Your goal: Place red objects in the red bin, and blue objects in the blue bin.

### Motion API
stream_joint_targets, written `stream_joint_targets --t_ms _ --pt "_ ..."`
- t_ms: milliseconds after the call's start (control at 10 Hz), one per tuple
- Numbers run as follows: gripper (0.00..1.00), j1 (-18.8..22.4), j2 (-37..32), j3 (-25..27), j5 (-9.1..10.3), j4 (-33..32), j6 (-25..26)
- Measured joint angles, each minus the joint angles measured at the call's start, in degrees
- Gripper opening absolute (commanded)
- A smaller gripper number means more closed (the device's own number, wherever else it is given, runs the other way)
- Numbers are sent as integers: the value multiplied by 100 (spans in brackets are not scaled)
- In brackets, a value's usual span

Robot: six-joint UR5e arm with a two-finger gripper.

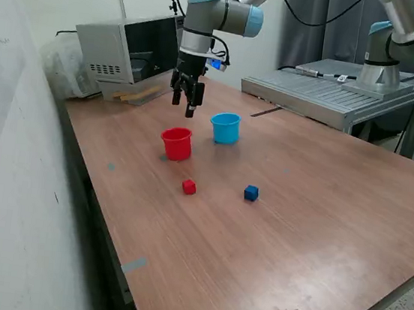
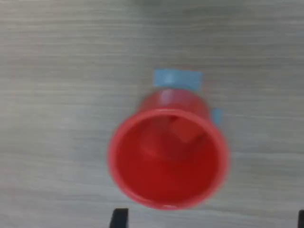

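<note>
The red cup [image 1: 177, 143] stands on the wooden table, with the light blue cup [image 1: 225, 127] just to the exterior view's right of it. My gripper [image 1: 184, 104] hangs open and empty above the red cup. In the wrist view the red cup [image 2: 142, 190] fills the middle, and a red cube [image 2: 186, 130] lies inside it. My gripper [image 2: 209, 219] shows there only as two dark fingertips [image 2: 119, 216] set wide apart. Another red cube [image 1: 188, 187] and a dark blue cube [image 1: 251, 193] lie on the table nearer the camera. No second blue cube shows.
A grey box-like appliance [image 1: 129, 51] stands at the table's back corner. A metal platform [image 1: 336, 91] carries a second arm [image 1: 398, 42] at the back right. Small blue tape marks [image 2: 178, 78] lie on the table by the red cup.
</note>
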Motion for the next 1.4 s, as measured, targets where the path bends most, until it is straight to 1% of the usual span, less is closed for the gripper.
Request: stream_joint_targets --t_ms 400,600,800,1000,1100,1400 --pt "100 540 -645 459 20 143 -80" --pt "100 680 -883 592 21 262 -90" --pt "100 821 -979 633 28 332 -78" --pt "100 1023 -881 495 33 363 -29" --pt "100 1144 -740 325 35 373 86" --pt "100 1398 -76 -383 43 385 646"
